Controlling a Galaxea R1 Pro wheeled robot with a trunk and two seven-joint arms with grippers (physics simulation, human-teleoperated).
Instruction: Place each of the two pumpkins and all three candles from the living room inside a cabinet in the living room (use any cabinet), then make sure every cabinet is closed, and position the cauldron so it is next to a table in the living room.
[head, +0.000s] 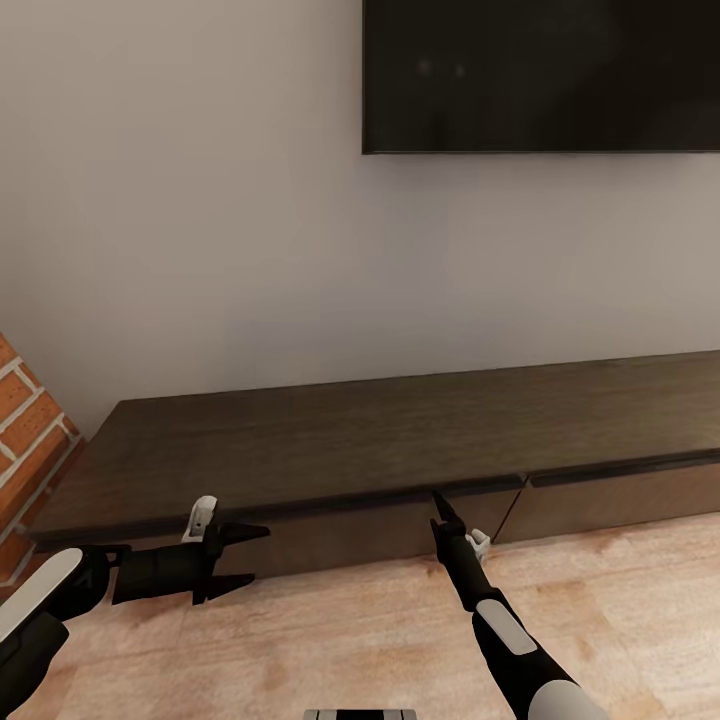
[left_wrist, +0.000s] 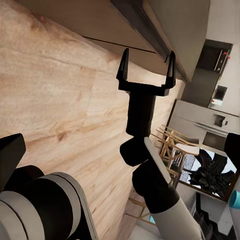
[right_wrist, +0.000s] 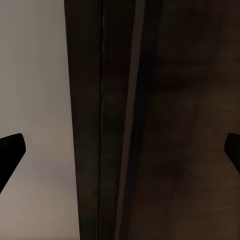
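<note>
The long dark cabinet (head: 400, 440) sits against the pale wall and fills the middle of the head view, from 9 o'clock to 3 o'clock. Its 2 flat fronts look shut, with a thin gap between them near 5 o'clock. A big black screen (head: 540, 75) hangs on the wall at 1 o'clock. A bit of red brick (head: 25, 440) shows at 9 o'clock.

The left gripper (head: 245, 555) is low at 7 o'clock. Its arm lies flat and points sideways toward the right, just in front of the left cabinet front. Its jaws are wide and hold nothing.

The right gripper (head: 440, 505) is near 5 o'clock. Its arm reaches up and forward from the bottom edge, and the tip is right under the lip of the cabinet top, beside the gap between the 2 fronts. In the left wrist view the right gripper (left_wrist: 146, 70) has its jaws wide, close to the cabinet edge over the wooden floor (left_wrist: 55, 95). In the right wrist view the cabinet edge (right_wrist: 120, 120) is between the 2 dark fingertips (right_wrist: 10, 150).
</note>
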